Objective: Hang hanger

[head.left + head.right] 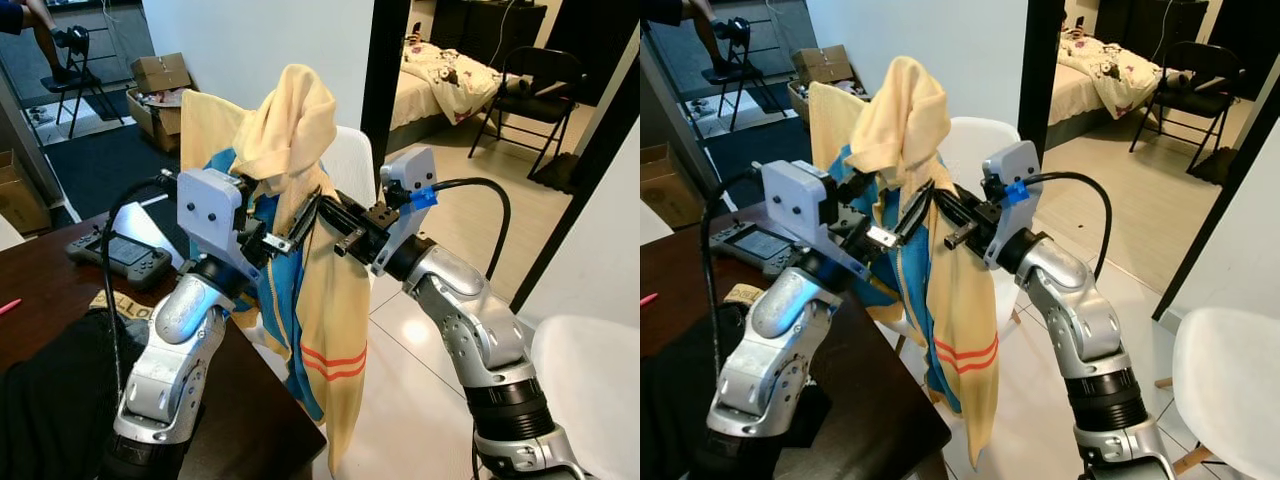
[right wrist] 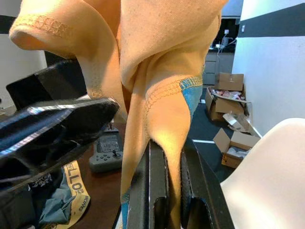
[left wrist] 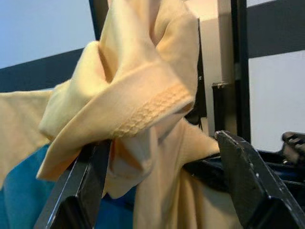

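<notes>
Left pincer (image 3: 157,191), bunched yellow-and-blue garment (image 1: 300,200)

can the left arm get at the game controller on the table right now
Probably not. The left tool is raised into the yellow and blue garment, its fingers around the fabric, while the controller lies behind that arm.

Head views bright, evenly lit – warm indoor light in the bedroom doorway (image 1: 470,70) at the right washes the pale floor (image 1: 420,330), mild glare on the tiles. Dark wooden table (image 1: 250,410) underexposed, detail lost in the black cloth (image 1: 50,400). Both sharp, no motion blur; slight wide-angle bend at the edges. Silver arms show soft highlights. Wrist views softer – yellow garment (image 3: 138,105) close up is in focus, black fingers (image 3: 248,181) blurred near the lens, backgrounds hazy. Right wrist view warmer.
</notes>
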### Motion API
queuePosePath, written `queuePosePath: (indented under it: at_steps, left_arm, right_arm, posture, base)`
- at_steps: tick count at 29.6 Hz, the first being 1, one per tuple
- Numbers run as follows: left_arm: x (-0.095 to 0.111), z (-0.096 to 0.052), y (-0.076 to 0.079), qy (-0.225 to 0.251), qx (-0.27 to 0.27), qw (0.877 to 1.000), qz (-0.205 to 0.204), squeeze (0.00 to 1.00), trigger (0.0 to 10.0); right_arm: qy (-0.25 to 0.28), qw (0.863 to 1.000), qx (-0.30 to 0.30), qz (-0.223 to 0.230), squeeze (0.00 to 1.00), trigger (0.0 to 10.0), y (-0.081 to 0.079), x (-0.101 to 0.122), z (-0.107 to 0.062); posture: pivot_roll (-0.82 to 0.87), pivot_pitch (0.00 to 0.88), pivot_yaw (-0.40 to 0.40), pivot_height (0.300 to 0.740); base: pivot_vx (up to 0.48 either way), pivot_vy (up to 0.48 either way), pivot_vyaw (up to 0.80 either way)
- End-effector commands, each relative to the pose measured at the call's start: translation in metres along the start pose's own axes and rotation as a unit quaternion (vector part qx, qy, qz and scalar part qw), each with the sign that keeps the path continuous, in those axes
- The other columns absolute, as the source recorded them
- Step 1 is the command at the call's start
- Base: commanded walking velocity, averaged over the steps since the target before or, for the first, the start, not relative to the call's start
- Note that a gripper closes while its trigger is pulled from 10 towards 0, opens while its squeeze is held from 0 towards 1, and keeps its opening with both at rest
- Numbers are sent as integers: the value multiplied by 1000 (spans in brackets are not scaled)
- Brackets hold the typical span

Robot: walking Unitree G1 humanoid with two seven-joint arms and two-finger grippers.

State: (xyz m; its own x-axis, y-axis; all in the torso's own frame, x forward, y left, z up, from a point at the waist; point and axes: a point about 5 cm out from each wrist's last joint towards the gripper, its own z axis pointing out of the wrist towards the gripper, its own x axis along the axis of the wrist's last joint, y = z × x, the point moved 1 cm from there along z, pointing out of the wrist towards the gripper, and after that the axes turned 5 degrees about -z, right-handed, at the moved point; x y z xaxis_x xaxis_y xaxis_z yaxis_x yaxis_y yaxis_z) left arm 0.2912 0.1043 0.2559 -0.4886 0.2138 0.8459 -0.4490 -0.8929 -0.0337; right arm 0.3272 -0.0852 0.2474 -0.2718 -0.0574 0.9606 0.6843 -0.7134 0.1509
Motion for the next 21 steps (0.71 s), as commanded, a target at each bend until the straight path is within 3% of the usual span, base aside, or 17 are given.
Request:
queuePosePath:
  at_steps: [1,2,3,4,21]
  left_arm:
    - [0,2,-1,5,4,1000,10,0,7412]
    - [0,2,-1,5,4,1000,10,0,7412]
    - [0,3,-2,7,5,1000,11,0,2510]
    - [-1,4,-2,8,4,1000,9,0,0]
    - [-1,7,-8,11,9,1000,19,0,0]
  right_arm:
    - [30,999,12,-9,0,0,-4,15,2]
    - [30,999,12,-9,0,0,-4,15,2]
    - [31,999,11,-9,0,0,-4,15,2]
    - [31,999,11,-9,0,0,-3,16,2]
    - [34,999,6,-10,0,0,-2,17,1]
  posture:
    - [59,0,6,740]
    - [59,0,6,740]
    - [58,0,7,740]
    - [58,0,7,740]
    - [56,0,11,740]
  base:
    - [0,0,0]
    - [0,0,0]
    - [0,0,0]
    - [0,0,0]
    - [0,0,0]
